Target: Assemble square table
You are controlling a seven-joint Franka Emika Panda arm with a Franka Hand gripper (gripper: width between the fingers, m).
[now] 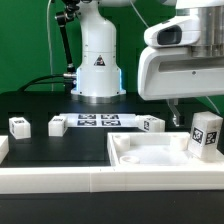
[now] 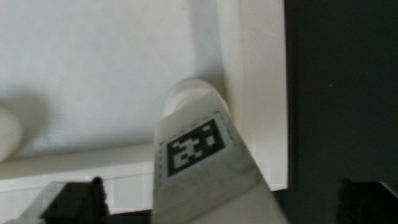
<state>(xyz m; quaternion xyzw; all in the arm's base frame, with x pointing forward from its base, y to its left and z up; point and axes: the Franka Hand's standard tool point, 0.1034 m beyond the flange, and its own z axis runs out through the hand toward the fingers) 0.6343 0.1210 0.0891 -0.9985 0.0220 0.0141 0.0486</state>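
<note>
The white square table slab [image 1: 150, 158] lies flat at the front of the black table, its recessed holes facing up. One white tagged leg [image 1: 206, 135] stands upright on the slab's corner at the exterior view's right. My gripper [image 1: 194, 120] hangs just over this leg. In the wrist view the leg [image 2: 205, 150] rises between my dark fingertips [image 2: 80, 200], with a gap on each side, and the gripper [image 2: 222, 203] is open and holds nothing. Three more leg blocks [image 1: 19, 125], [image 1: 56, 126], [image 1: 152, 124] lie loose on the table.
The marker board [image 1: 100, 121] lies in front of the robot base [image 1: 97, 70]. A long white rail [image 1: 60, 178] runs along the front edge, at the exterior view's left of the slab. Cables trail at the back left.
</note>
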